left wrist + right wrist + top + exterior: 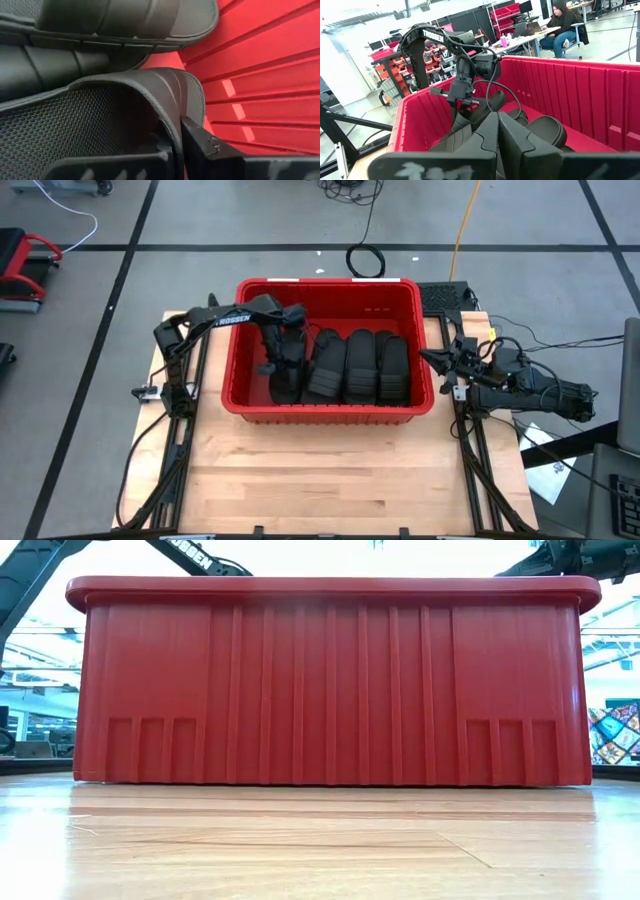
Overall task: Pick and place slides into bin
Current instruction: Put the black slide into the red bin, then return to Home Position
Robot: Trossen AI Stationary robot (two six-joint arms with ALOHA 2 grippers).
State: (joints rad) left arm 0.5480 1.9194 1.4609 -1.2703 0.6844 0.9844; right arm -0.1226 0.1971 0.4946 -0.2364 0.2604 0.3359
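Observation:
The red bin [330, 412] stands mid-table and fills the low view [330, 690]. Several black slides [360, 367] lie flat side by side inside it. My left gripper [283, 362] reaches down into the bin's left part and is shut on one more black slide [100, 120], next to the row. My right gripper [440, 360] is shut and empty, level, just outside the bin's right wall; its shut fingers show in its wrist view [497, 145]. My left gripper holds the slide by its wide strap, at the strap's edge [172, 112]. One finger [125, 165] is under the strap over the footbed and the other [210, 150] is outside it. The fingers come from above, pointing down. The slide hangs below them inside the bin [465, 127]; whether its lower end touches the floor, I cannot tell.
The bin's left wall [260, 75] is close beside the held slide. Another slide [125, 22] lies right by it. Bare wooden tabletop [330, 480] lies in front of the bin. A person [562, 22] sits at a desk far behind.

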